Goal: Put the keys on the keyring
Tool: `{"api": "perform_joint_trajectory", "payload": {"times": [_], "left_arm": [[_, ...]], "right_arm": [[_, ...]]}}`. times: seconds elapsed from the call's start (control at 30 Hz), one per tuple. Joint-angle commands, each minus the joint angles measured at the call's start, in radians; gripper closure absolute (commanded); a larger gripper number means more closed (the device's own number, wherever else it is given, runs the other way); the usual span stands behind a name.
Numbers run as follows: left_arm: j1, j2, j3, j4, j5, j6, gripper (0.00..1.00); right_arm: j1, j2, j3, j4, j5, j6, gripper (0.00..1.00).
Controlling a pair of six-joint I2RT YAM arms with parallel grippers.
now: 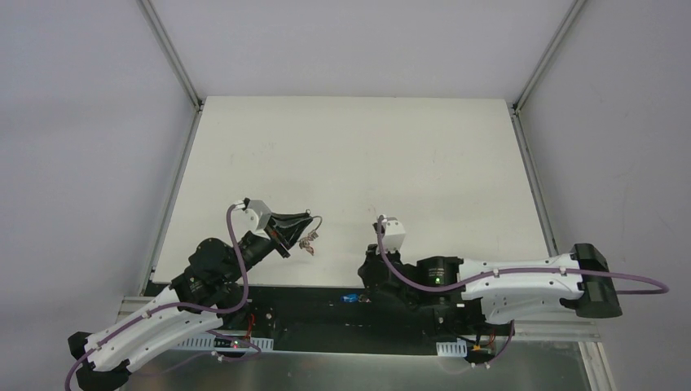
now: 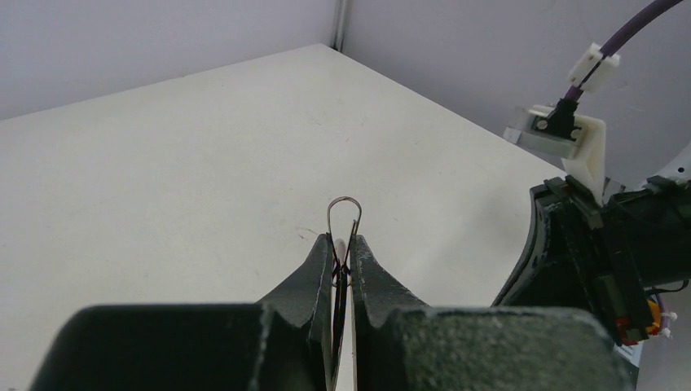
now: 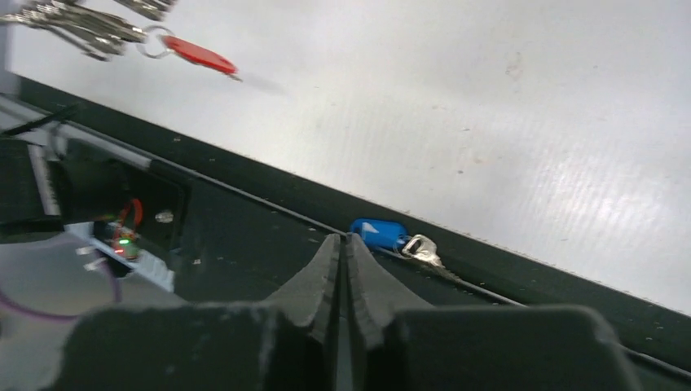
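My left gripper [image 1: 305, 223] is shut on the thin silver keyring [image 2: 345, 213] and holds it above the table; a narrow loop of the ring pokes out past the fingertips. The fan of silver keys [image 3: 73, 24] hangs below it, with the red-headed key [image 3: 200, 55] beside them on a small ring. The blue-headed key [image 3: 379, 232] lies flat on the black strip at the table's near edge, its silver blade pointing right; it also shows in the top view [image 1: 350, 298]. My right gripper [image 3: 344, 239] is shut and empty, its tips just left of the blue head.
The white table [image 1: 358, 163] has metal frame rails along both sides. The black base strip [image 3: 244, 244] with wiring and a green light runs along the near edge. My right arm's wrist [image 2: 587, 244] is close on the right of the left gripper.
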Motion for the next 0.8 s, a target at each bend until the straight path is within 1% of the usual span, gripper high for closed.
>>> {"api": "perform_joint_trajectory", "payload": {"times": [0.0, 0.03, 0.07, 0.13, 0.27, 0.47, 0.63, 0.77], "left_arm": [[-0.013, -0.007, 0.01, 0.046, -0.018, -0.007, 1.0], [-0.013, -0.009, 0.01, 0.046, -0.02, -0.007, 1.0], [-0.013, -0.009, 0.01, 0.046, -0.02, -0.007, 1.0], [-0.014, -0.008, 0.01, 0.046, -0.02, -0.007, 1.0], [-0.013, -0.009, 0.009, 0.048, -0.02, -0.009, 1.0], [-0.013, -0.008, 0.008, 0.049, -0.018, -0.011, 1.0], [-0.013, -0.007, 0.007, 0.051, -0.019, -0.011, 1.0], [-0.013, 0.0, 0.007, 0.052, -0.019, -0.012, 1.0]], "right_arm": [[-0.015, 0.088, 0.02, -0.045, -0.016, 0.027, 0.8], [-0.014, 0.113, 0.018, -0.044, -0.027, 0.042, 0.72], [-0.014, 0.137, 0.017, -0.031, -0.043, 0.051, 0.68], [-0.015, 0.202, 0.017, -0.013, -0.069, 0.075, 0.63], [-0.014, 0.32, 0.045, 0.022, -0.129, 0.086, 0.6], [-0.001, 0.49, 0.106, 0.024, -0.198, 0.062, 0.55], [0.002, 0.566, 0.125, 0.044, -0.233, 0.07, 0.52], [0.002, 0.591, 0.14, 0.01, -0.203, 0.105, 0.5]]}}
